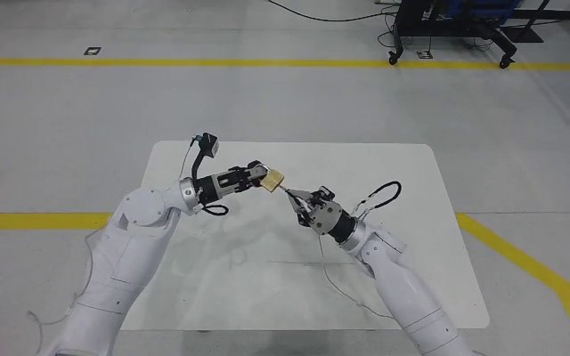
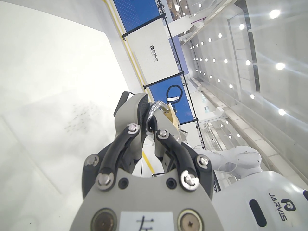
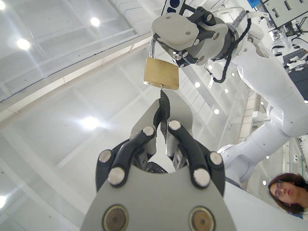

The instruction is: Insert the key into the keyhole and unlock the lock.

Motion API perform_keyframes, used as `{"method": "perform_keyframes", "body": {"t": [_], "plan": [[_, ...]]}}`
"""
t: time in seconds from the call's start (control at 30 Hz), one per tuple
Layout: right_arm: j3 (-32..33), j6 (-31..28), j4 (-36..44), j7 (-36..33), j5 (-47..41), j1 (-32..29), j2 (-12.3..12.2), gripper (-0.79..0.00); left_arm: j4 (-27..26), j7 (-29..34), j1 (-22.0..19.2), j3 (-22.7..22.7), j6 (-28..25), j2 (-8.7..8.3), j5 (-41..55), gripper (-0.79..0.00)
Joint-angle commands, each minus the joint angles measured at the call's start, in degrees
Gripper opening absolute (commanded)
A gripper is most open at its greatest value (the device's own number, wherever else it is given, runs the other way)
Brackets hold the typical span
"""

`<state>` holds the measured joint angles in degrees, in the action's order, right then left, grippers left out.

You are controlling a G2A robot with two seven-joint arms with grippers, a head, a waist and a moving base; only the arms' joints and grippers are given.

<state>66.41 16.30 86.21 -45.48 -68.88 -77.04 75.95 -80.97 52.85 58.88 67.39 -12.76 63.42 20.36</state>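
Grey left end effector (image 1: 258, 174) is pinching the steel shackle (image 3: 152, 48) of the lock (image 1: 272, 181), with its fingers pressing together on the loop. One lock: a brass padlock, hanging in the air above the counter (image 1: 401, 169) and not touching it. The body is sticking out past the fingertips toward the other arm, and its keyhole face is pointing at the right end effector (image 1: 297, 198).

Right end effector is pinching the key (image 3: 162, 87), with its black textured pads (image 3: 164, 106) closing on it. One key. Only a short silver stub is showing between the pads and the lock. The stub is meeting the keyhole in the lock's bottom face. I cannot tell how deep it is sitting.

In the top view the two end effectors are facing each other tip to tip. Lock and key are forming one straight run between them, over the middle of the counter and a bit toward its far edge. Two arms are coming in, the left from the near-left and the right from the near-right.

One counter, white, with rounded corners. Past it, two yellow floor lines (image 1: 267, 62) are running across the grey floor, one beyond the counter and one showing on either side of it. One black wheeled frame (image 1: 454, 36) is standing at the far right.
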Motion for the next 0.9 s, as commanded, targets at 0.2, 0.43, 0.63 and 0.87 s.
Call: {"method": "perform_keyframes", "body": {"t": [0.2, 0.43, 0.63, 0.87], "plan": [[7.9, -17.3, 7.6, 2.9, 16.3, -9.0, -1.9, 0.0, 0.7, 0.3, 0.2, 1.6, 3.5, -0.19, 2.8, -0.785], [18.5, -30.7, 15.5, 10.3, 25.8, -19.7, -3.1, 0.0, -3.0, 1.9, 0.2, -0.6, 10.3, -0.85, -9.2, -0.785], [19.4, -31.6, 16.1, 11.2, 26.2, -20.8, -3.2, 0.0, -6.0, 2.4, -1.5, -7.2, 18.8, -0.69, -23.8, -0.785], [19.4, -31.6, 16.1, 11.2, 26.2, -20.8, -3.2, 0.0, -0.5, 2.7, -7.5, -19.1, 23.1, 2.12, -31.3, -0.785]]}}
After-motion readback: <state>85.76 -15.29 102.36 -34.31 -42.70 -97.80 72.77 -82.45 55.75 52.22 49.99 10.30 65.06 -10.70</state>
